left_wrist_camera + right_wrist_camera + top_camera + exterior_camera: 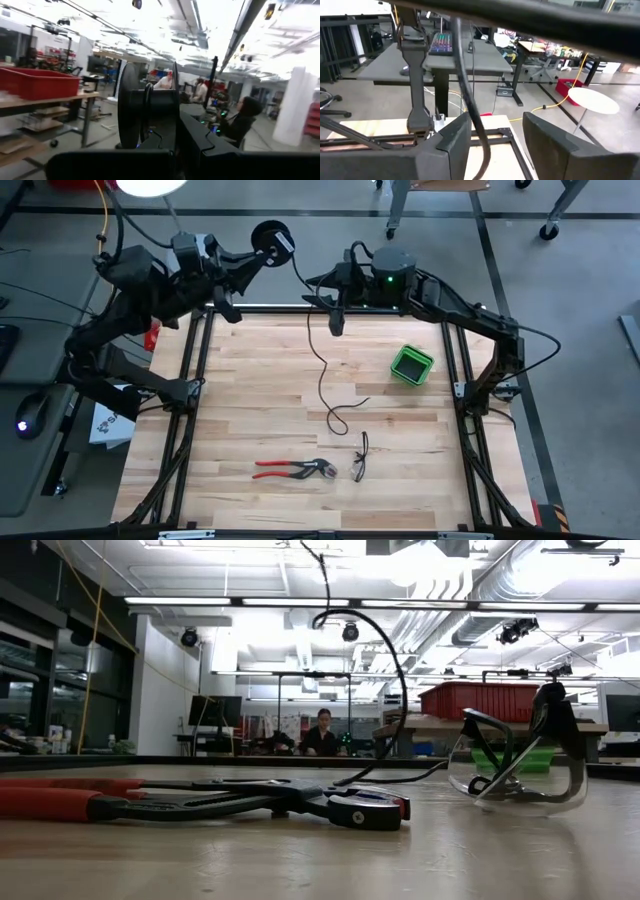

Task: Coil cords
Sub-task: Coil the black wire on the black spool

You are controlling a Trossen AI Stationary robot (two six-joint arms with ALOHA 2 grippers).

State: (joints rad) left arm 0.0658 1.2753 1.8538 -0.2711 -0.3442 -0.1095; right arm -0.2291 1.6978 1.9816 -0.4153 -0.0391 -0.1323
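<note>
A thin black cord (322,370) runs from a black spool (270,238) above the table's far edge, past my right gripper (335,310), and down to the wooden table, where its end lies in a loose loop (340,420). My left gripper (250,258) is shut on the spool (150,107), which has a few turns of cord on its hub. My right gripper (495,135) is open, and the cord (470,100) passes between its fingers, close to one finger (452,142). In the low view the cord (400,690) arcs up from the table. My left gripper holds the spool just left of centre, lifted clear of the table, with its axle about level. The fingers come from the table's left side. The place of contact is dark in the wrist view, so the part held cannot be told. My right gripper: whether the cord touches a finger, I cannot tell.
Red-handled pliers (290,470) and safety glasses (360,458) lie near the table's front edge. A green box (411,365) stands at the right. A yellow cable (100,220) hangs beyond the far left corner. People sit in the room behind.
</note>
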